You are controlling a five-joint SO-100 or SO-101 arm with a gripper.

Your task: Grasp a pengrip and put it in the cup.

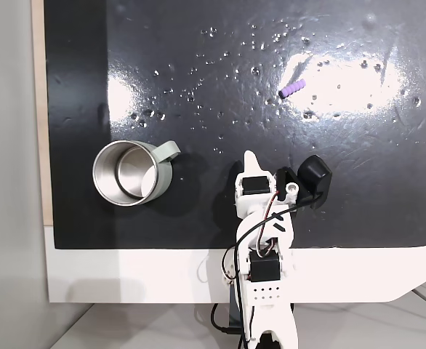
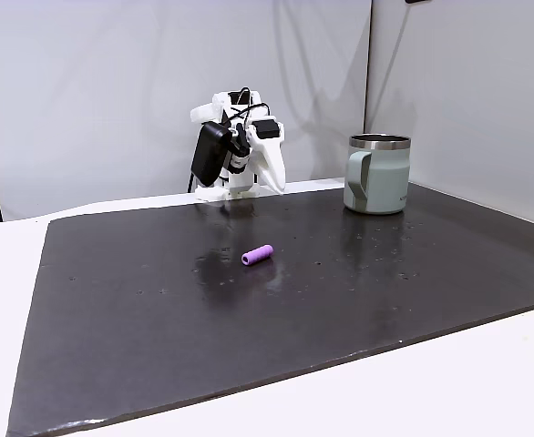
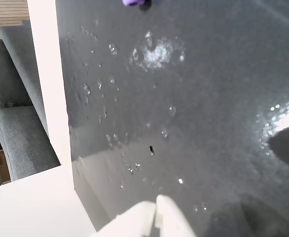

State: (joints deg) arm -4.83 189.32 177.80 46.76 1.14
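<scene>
The pengrip (image 1: 293, 89) lies on its side on the black mat (image 1: 198, 43), well ahead of the gripper (image 1: 250, 156) and offset to the right in the fixed view from above. In the wrist view it shows at the top edge (image 3: 133, 2), far beyond the fingertips. The cup (image 1: 131, 173) stands upright to the gripper's left in that same fixed view, handle toward the arm, nothing visible inside. The gripper is folded back near the arm's base, fingers pressed together, holding nothing. Current step: the reach has not begun. Next move calls for spreading the fingers, extending forward and right, and lining them across the pengrip's short axis.
</scene>
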